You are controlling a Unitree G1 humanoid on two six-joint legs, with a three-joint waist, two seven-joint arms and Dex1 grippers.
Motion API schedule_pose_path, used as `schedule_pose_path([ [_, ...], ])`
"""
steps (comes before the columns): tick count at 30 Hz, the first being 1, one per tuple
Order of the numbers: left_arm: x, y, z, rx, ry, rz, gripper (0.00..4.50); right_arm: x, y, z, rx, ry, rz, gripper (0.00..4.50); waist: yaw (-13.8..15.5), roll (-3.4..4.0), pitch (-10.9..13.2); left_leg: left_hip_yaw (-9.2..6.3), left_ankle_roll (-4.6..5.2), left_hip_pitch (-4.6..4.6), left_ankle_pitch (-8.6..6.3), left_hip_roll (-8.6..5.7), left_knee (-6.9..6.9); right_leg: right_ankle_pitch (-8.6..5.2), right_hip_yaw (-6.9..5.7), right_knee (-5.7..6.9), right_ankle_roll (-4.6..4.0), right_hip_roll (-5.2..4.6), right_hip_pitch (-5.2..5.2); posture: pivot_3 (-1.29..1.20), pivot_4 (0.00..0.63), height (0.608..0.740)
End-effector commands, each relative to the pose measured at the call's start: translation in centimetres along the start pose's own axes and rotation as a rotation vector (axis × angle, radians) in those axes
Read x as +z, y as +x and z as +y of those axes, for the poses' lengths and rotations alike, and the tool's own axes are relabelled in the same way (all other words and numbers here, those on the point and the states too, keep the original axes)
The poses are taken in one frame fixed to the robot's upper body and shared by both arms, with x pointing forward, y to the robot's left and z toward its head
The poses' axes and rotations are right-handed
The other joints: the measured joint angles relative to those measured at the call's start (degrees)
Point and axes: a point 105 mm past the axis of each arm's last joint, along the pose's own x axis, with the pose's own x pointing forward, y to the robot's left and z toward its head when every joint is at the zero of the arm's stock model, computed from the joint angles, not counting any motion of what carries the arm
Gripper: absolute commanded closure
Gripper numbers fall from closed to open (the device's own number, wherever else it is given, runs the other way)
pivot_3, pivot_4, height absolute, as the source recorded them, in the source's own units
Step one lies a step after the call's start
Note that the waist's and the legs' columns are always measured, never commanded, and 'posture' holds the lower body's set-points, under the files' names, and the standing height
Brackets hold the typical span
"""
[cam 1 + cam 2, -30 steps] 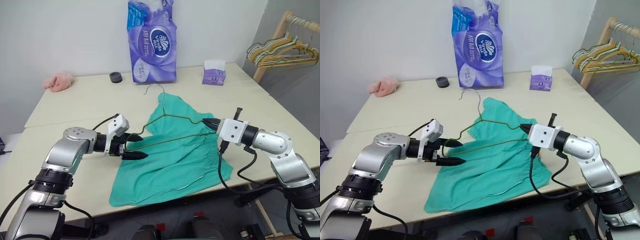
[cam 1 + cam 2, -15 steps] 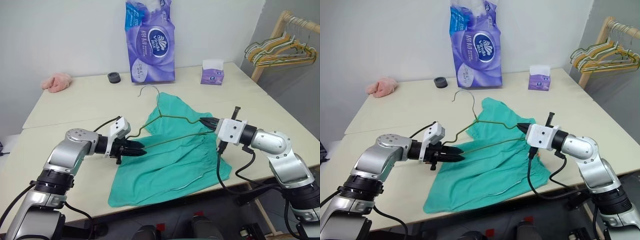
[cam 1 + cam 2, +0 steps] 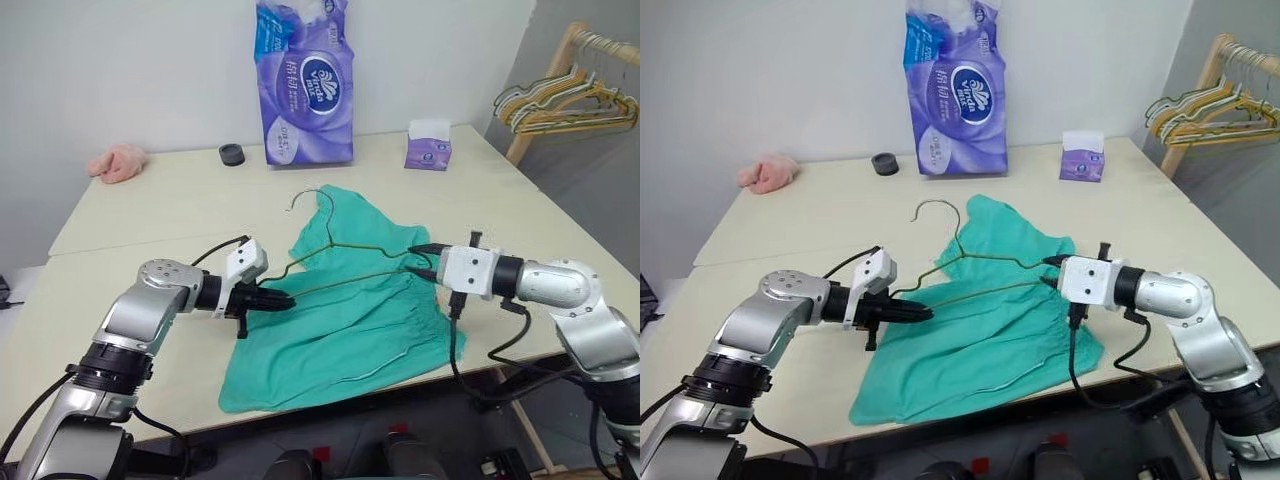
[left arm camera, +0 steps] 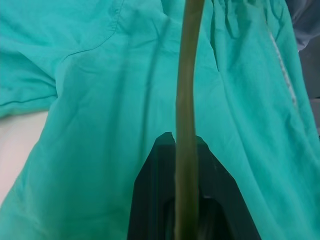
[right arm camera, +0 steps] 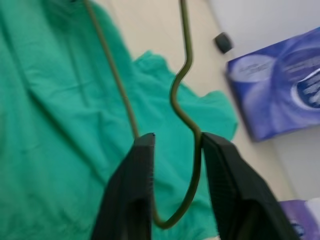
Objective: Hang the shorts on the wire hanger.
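Head views: shorts (image 3: 345, 320) flat on desk (image 3: 150, 215), wire hanger (image 3: 330, 255) lying over them, both ends lifted | left wrist: left tool (image 4: 186, 150) pinching hanger's corner | right wrist: right tool (image 5: 176, 145) spread, wire between its fingers, unclamped | step: hand-over; next, I'd guess, thread hanger into shorts.

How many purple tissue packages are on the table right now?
2. The tall purple pack stands at the table's far edge against the wall. The small purple tissue box sits near the far right corner. None looks hidden.
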Motion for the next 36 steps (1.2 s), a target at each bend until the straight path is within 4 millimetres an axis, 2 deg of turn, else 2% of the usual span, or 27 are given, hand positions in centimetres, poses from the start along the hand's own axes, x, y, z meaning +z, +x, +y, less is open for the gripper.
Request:
schedule_pose_path([
  [1,1.1,-0.5,1.0,0.075,0.071,-0.006,4.5,0.3,-1.7,0.1,0.052,0.088,0.017,1.66,0.0,-0.01,0.0,0.01,0.0,0.0,0.0,0.0,0.0,0.0,-0.01,0.0,0.0,0.0,0.0,-0.18,0.054,0.74],
  [5,1.5,-0.2,1.0,0.086,0.121,-0.003,4.5,0.1,-3.0,-0.1,0.064,0.216,0.037,0.24,-0.04,-0.01,0.0,-0.02,0.02,0.0,-0.01,0.02,0.0,0.0,-0.04,-0.01,0.0,0.0,0.01,-0.19,0.055,0.74],
  [6,1.4,-0.1,1.0,0.086,0.173,0.029,4.5,0.1,-3.3,-0.5,0.046,0.257,0.035,0.03,-0.09,-0.01,0.0,-0.01,0.02,0.0,-0.01,0.02,0.0,0.0,-0.03,-0.01,0.0,0.0,0.01,-0.19,0.056,0.74],
  [10,1.4,0.2,0.4,0.053,0.247,0.066,4.5,0.1,-3.6,-1.8,-0.018,0.301,0.06,0.03,-0.16,0.0,0.0,0.0,0.01,0.01,-0.01,0.04,0.01,0.0,-0.02,-0.01,0.0,0.0,0.01,-0.2,0.056,0.74],
  [13,1.6,0.3,0.1,0.027,0.313,0.093,4.5,-0.4,-2.8,-1.9,-0.032,0.34,0.103,0.03,-0.15,0.01,0.01,0.01,0.01,0.0,-0.01,0.04,0.01,0.0,-0.01,0.0,0.0,0.0,0.01,-0.2,0.057,0.74],
  [23,3.1,0.9,-0.5,-0.003,0.392,0.082,4.5,-0.9,0.0,0.6,0.154,0.278,0.174,0.03,-0.24,0.01,0.01,0.02,0.01,-0.08,-0.01,0.04,0.02,0.0,-0.04,-0.04,0.0,0.0,-0.03,-0.21,0.056,0.74],
  [29,3.2,1.2,-1.1,-0.025,0.415,0.085,4.5,-1.9,1.5,0.9,0.21,0.24,0.217,0.03,-0.35,0.02,0.02,0.02,0.0,-0.08,0.0,0.04,0.04,0.0,-0.05,-0.02,0.0,0.0,-0.04,-0.2,0.056,0.74],
  [32,3.2,1.2,-1.1,-0.023,0.42,0.085,4.5,-1.6,1.8,1.3,0.253,0.243,0.211,0.66,-0.34,0.02,0.02,-0.01,0.0,-0.09,0.0,0.04,0.04,0.0,-0.07,-0.01,0.0,0.0,-0.05,-0.2,0.056,0.74],
  [36,3.1,1.3,-1.2,-0.024,0.427,0.087,4.5,-1.3,1.8,2.0,0.292,0.25,0.211,2.03,-0.33,0.02,0.02,-0.02,-0.01,-0.11,0.0,0.04,0.04,0.0,-0.08,-0.02,0.0,-0.01,-0.05,-0.2,0.056,0.74],
])
